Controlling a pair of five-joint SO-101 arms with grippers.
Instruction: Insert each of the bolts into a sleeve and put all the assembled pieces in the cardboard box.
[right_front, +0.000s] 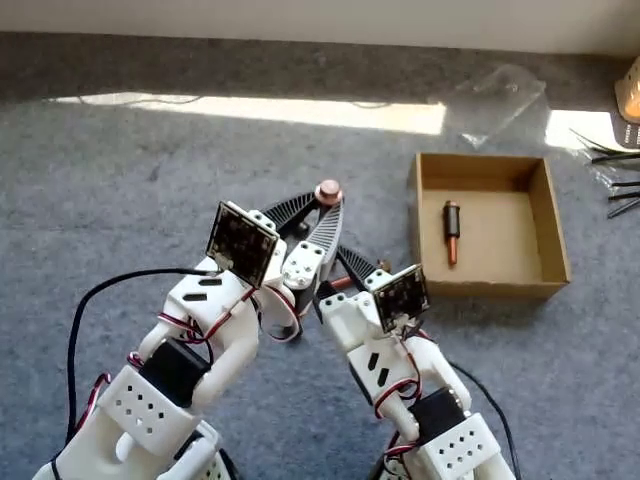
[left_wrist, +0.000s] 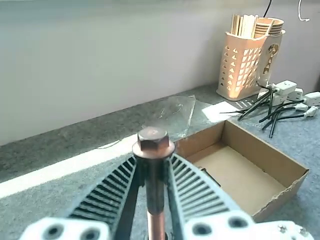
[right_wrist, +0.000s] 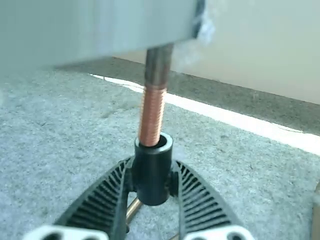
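Observation:
My left gripper (right_front: 326, 203) is shut on a copper bolt (right_front: 328, 191), held with its hex head (left_wrist: 153, 142) up and its shank between the fingers (left_wrist: 192, 187). Just under it, my right gripper (right_wrist: 151, 176) is shut on a black sleeve (right_wrist: 151, 170), which stands upright with its bore facing up. The bolt's threaded end (right_wrist: 151, 117) reaches down into the mouth of the sleeve. The cardboard box (right_front: 548, 230) lies to the right of both arms, with one assembled piece (right_front: 452, 231) on its floor. The right gripper (right_front: 337, 268) sits low, between the two arms.
Something copper-coloured (right_wrist: 131, 210) lies on the carpet under the sleeve. A clear plastic bag (right_front: 495, 98) lies beyond the box. A basket of sticks (left_wrist: 248, 60), black cable ties (left_wrist: 272, 110) and a power strip (left_wrist: 295, 91) stand at the far right by the wall.

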